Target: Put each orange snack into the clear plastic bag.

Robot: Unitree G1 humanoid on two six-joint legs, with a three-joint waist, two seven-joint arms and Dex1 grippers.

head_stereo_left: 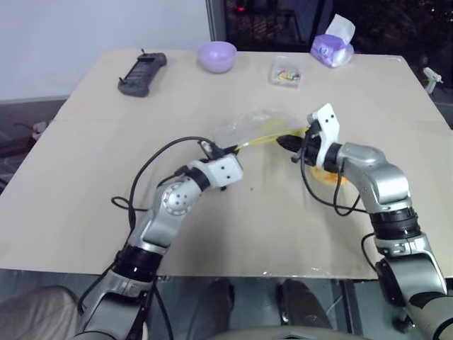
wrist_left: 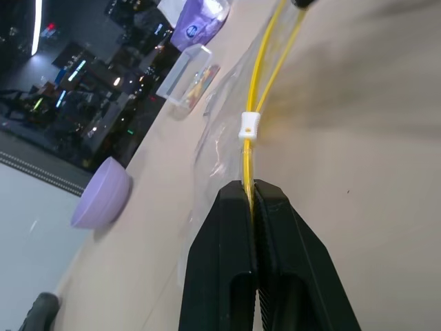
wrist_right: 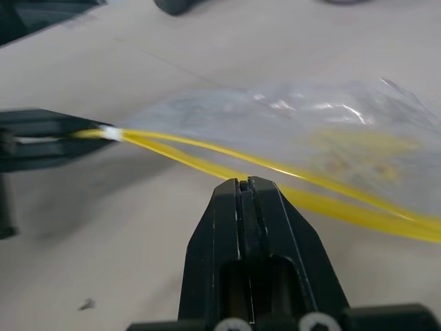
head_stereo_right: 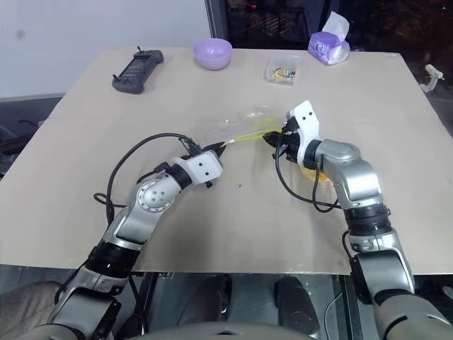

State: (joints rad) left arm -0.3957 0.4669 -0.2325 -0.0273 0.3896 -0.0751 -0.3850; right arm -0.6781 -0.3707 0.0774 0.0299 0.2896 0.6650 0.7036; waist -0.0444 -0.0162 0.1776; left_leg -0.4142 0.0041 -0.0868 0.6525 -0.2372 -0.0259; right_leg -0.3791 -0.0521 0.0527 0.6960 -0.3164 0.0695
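Clear plastic bag (head_stereo_left: 258,127) lies mid-table, well in front of the lilac bowl (head_stereo_left: 216,56). Left hand (wrist_left: 252,200) pinches its yellow strip's end; right hand (wrist_right: 242,185) is shut at the strip, holding nothing. Orange snack (head_stereo_left: 328,174) sits under the right arm. Risk: thin strip slips, mouth won't open.

The orange snack (head_stereo_left: 330,176) was mostly hidden behind the right arm. The small clear box's (head_stereo_left: 286,72) colourful contents were too small to identify.

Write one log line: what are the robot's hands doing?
left gripper: shut on clear plastic bag yellow strip | right gripper: shut, at strip | bag: mouth parted
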